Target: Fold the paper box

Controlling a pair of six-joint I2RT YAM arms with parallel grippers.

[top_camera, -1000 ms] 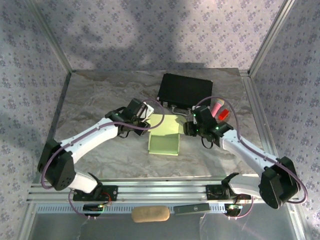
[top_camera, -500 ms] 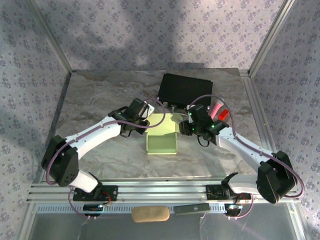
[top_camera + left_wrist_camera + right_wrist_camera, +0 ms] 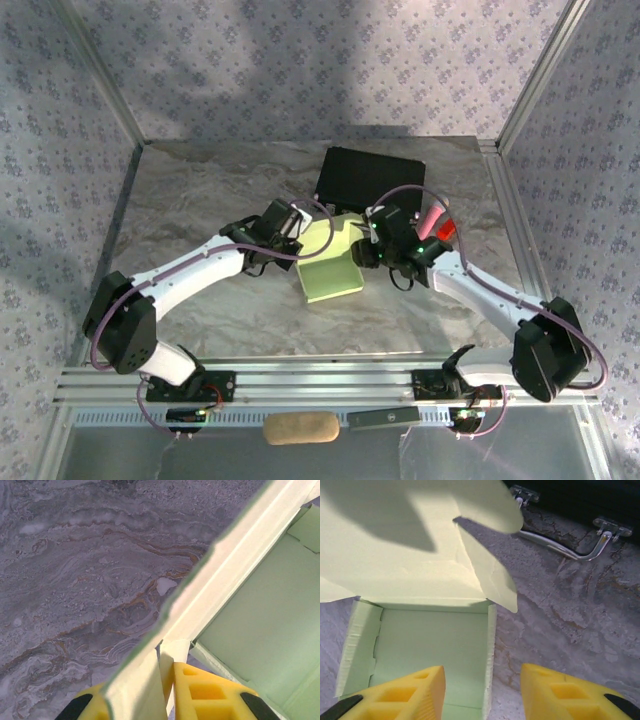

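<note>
Marbled table [image 3: 200, 200]: paper box [image 3: 330, 278] centre, black case [image 3: 370, 178] behind, pink-red items [image 3: 436, 220] right.

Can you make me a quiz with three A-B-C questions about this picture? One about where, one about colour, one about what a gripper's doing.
1. Where is the black case? A behind the paper box; B on top of it; C on the front rail.
2. What colour are the right gripper's fingers? A blue; B yellow; C pink.
3. What is the left gripper doing? A hanging open; B gripping the case's handle; C pinching the box's wall.
Answers: A, the case lies farther back; B, both fingers are yellow; C, the wall sits clamped between its fingers.
</note>
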